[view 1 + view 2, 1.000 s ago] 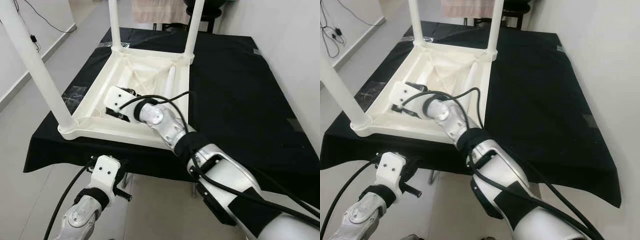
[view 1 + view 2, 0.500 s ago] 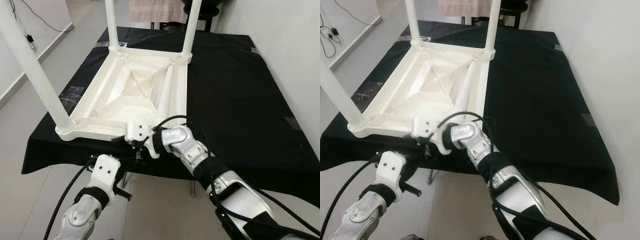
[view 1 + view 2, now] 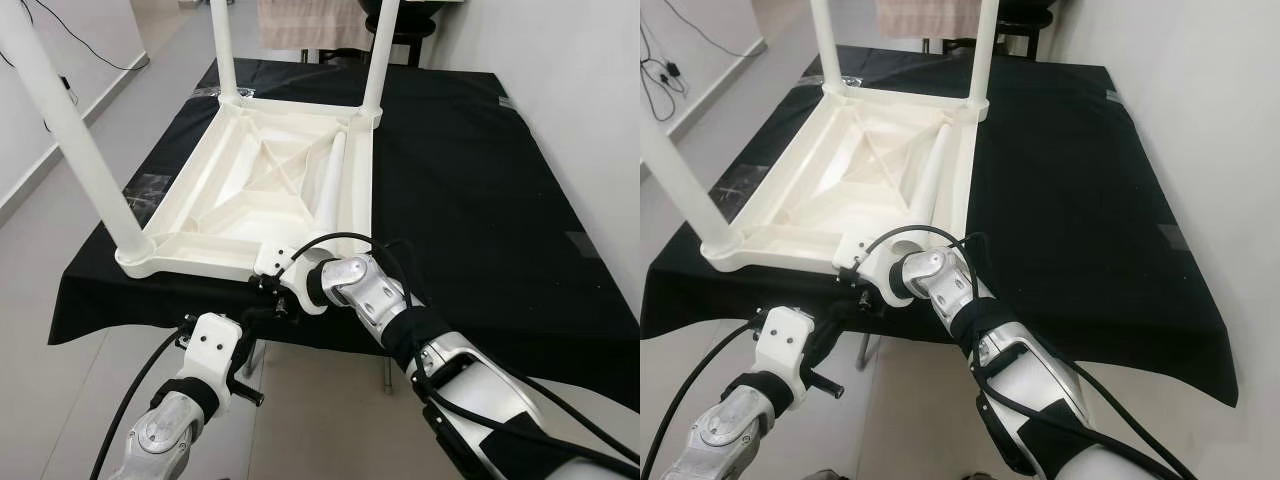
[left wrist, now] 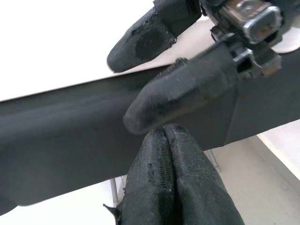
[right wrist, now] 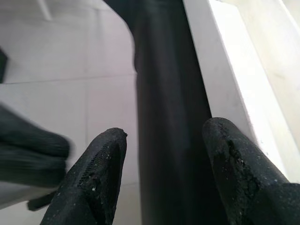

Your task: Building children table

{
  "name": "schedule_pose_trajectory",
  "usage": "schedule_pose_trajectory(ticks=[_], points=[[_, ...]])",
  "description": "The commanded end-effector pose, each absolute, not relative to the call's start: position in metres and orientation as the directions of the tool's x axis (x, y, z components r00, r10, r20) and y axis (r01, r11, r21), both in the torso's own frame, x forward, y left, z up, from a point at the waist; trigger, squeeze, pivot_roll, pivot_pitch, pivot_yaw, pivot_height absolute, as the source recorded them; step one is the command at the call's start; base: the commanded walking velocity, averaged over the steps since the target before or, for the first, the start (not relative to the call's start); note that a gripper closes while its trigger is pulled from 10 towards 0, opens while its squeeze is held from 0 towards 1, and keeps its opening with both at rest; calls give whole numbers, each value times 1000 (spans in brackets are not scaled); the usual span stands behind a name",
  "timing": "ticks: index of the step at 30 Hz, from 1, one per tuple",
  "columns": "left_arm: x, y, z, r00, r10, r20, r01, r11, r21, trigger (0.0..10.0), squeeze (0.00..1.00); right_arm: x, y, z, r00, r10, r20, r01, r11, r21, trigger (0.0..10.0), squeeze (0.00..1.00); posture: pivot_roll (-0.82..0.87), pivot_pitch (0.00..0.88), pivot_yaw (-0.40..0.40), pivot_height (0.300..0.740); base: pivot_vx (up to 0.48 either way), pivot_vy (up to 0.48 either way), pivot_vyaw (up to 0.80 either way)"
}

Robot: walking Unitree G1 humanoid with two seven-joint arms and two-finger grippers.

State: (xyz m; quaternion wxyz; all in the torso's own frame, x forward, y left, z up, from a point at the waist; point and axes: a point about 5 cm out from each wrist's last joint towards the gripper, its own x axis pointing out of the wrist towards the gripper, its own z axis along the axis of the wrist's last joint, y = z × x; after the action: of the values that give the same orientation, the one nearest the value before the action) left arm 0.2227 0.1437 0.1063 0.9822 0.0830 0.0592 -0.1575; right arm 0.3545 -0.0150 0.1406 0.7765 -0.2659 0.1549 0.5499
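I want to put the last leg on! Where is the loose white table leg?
The loose white plastic table leg lies inside the upside-down white plastic tabletop, along its right rim, on the black-covered table.

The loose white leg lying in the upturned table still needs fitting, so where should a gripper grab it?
Probably mid-shaft of the loose leg, from above: it lies flat along the upturned table's right rim, its round shaft exposed on top, with the frame wall close beside.

Right hand (image 3: pixel 268 292): withdrawn from inside the upturned white children's table (image 3: pixel 262 190), where it was seen a second ago; now positioned at the near edge of the black-draped tabletop (image 3: pixel 480 200), fingers apart, just beside the left hand (image 3: pixel 243 318). Fingers of both hands almost touching.
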Motion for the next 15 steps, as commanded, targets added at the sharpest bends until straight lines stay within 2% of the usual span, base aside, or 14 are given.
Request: schedule_pose_trajectory(ticks=[1, 3, 6, 13, 15], points=[[222, 144, 109, 944, -302, -133, 320, 936, 145, 10000, 0, 365, -31, 141, 453, 693, -561, -891, 353, -284, 10000, 0, 101, 120, -33, 740, 0, 0, 0], [222, 143, 109, 944, -302, -133, 320, 936, 145, 10000, 0, 368, -33, 143, 483, 677, -555, -875, 383, -296, 10000, 0, 101, 120, -33, 740, 0, 0, 0], [223, 143, 109, 944, -301, -133, 319, 937, 144, 10000, 0, 377, -29, 159, 584, 685, -436, -811, 512, -281, 10000, 0, 101, 122, -34, 740, 0, 0, 0], [223, 144, 109, 944, -301, -133, 319, 937, 144, 10000, 0, 383, -21, 177, 654, 677, -337, -755, 608, -245, 10000, 0, 102, 120, -33, 740, 0, 0, 0], [223, 144, 109, 944, -301, -133, 319, 937, 145, 10000, 0, 383, -19, 177, 649, 681, -338, -759, 604, -241, 10000, 0, 102, 120, -33, 740, 0, 0, 0]])
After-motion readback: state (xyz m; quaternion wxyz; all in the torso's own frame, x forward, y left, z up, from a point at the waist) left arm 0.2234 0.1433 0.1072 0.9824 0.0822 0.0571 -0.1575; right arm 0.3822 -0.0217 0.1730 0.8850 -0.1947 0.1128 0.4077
